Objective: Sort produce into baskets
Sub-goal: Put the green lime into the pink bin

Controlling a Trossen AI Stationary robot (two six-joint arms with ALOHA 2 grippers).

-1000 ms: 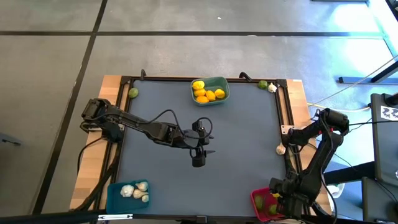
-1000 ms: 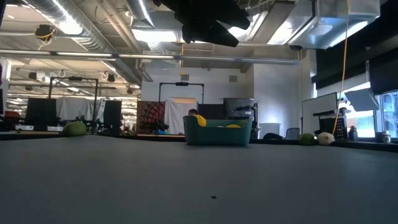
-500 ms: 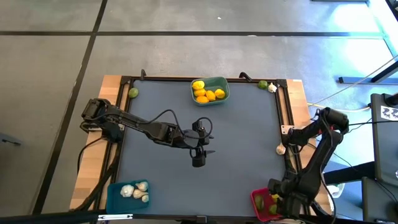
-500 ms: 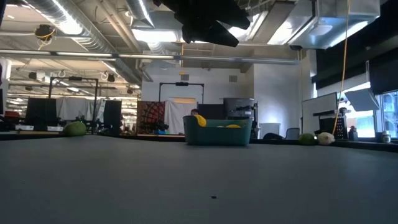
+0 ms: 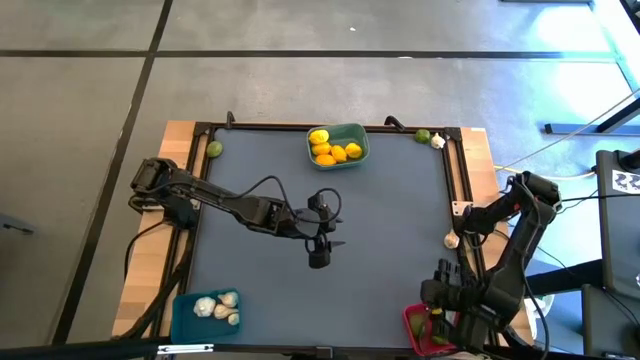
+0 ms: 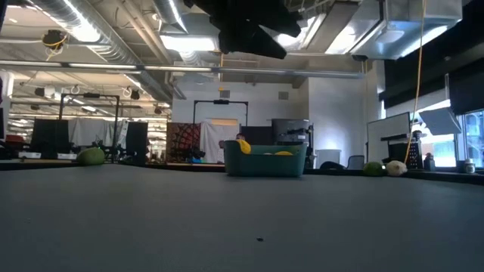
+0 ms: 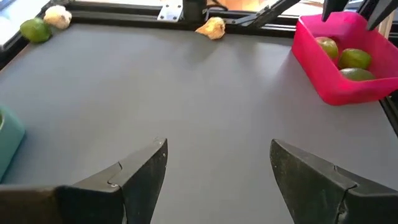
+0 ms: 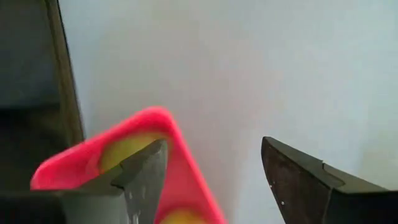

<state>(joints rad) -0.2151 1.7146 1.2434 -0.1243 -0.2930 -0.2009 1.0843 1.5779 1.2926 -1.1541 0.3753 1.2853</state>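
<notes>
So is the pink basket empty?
No. The pink basket holds green limes, seen in the left wrist view.

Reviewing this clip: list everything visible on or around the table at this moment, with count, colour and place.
Teal-green basket: one, far edge of the table, middle.
Lemons: about five, yellow, in the teal-green basket.
Blue basket: one, near left corner.
Garlic bulbs: about three, white, in the blue basket.
Pink-red basket: one, near right corner.
Limes in pink-red basket: three, green.
Loose limes: two, green; one at the far left corner, one at the far right corner.
Loose garlic: two, white; one beside the far right lime, one at the right edge.
Table: one, dark grey mat in a black frame.
Left gripper: open, above the table's middle.
Right gripper: open, over the pink-red basket's corner.
</notes>
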